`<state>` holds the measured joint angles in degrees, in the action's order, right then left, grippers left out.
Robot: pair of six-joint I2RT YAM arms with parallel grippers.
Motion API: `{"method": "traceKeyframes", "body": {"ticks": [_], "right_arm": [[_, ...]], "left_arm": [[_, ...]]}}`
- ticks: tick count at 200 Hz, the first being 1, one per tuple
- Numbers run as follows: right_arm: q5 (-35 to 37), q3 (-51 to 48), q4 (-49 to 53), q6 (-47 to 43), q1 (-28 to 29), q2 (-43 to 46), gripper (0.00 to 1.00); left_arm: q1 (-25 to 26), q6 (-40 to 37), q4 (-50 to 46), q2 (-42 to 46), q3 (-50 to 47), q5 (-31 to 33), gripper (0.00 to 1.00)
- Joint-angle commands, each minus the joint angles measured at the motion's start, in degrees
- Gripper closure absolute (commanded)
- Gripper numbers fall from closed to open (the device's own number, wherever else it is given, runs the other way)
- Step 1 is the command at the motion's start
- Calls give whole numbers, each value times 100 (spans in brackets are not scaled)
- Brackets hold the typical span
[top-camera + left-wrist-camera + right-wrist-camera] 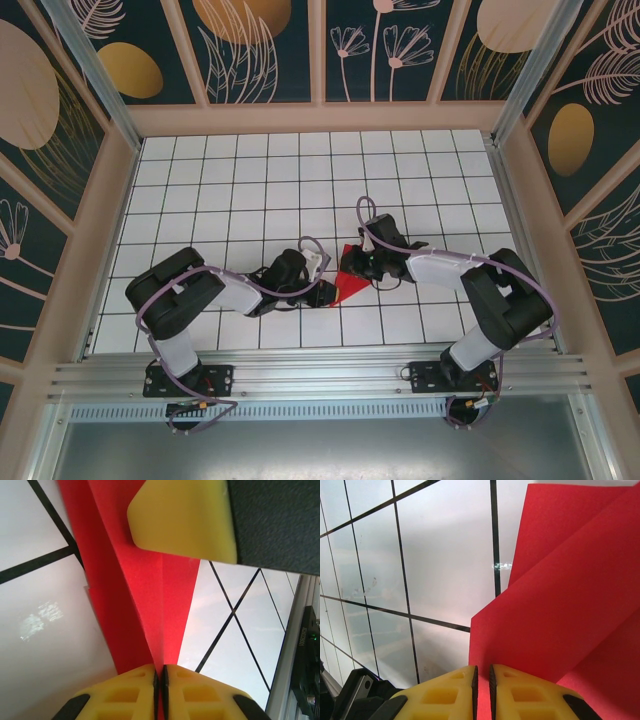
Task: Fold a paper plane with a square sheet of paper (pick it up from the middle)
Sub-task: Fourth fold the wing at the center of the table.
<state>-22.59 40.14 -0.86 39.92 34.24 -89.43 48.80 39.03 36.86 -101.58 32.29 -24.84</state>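
The paper [350, 288], folded into a red triangular shape with a centre crease, lies right of the table's [250, 180] centre in its near half, between the two grippers. The left gripper [160, 680] is clamped on the paper's creased narrow end, its yellow fingers nearly together with red paper between them. The right gripper [481, 680] reaches, slightly open, over the red paper from the far right side; one of its fingers [185, 520] shows above the red layers in the left wrist view. White gridded surface extends from the paper to the far, left and right walls [320, 118]. A metal rail [320, 375] bounds the near edge, just behind both arm bases. A black part [302, 635] near the rail carries lettering too small to read.
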Motion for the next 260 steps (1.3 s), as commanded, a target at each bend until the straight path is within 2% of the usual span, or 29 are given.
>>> {"method": "traceKeyframes", "body": {"ticks": [1,67,105,157,260], "right_arm": [[36,125,25,24,21,-68,83],[18,79,29,13,19,-126,83],[18,92,42,7,27,-137,83],[41,92,67,7,29,-141,83],[237,96,95,41,19,-398,83]], "left_arm": [[-33,-106,-66,95,-57,26,86],[-40,2,97,76,-30,-82,80],[-29,51,169,53,-30,-118,86],[-32,62,216,-16,-31,-134,100],[-29,176,236,-187,-109,-104,100]]}}
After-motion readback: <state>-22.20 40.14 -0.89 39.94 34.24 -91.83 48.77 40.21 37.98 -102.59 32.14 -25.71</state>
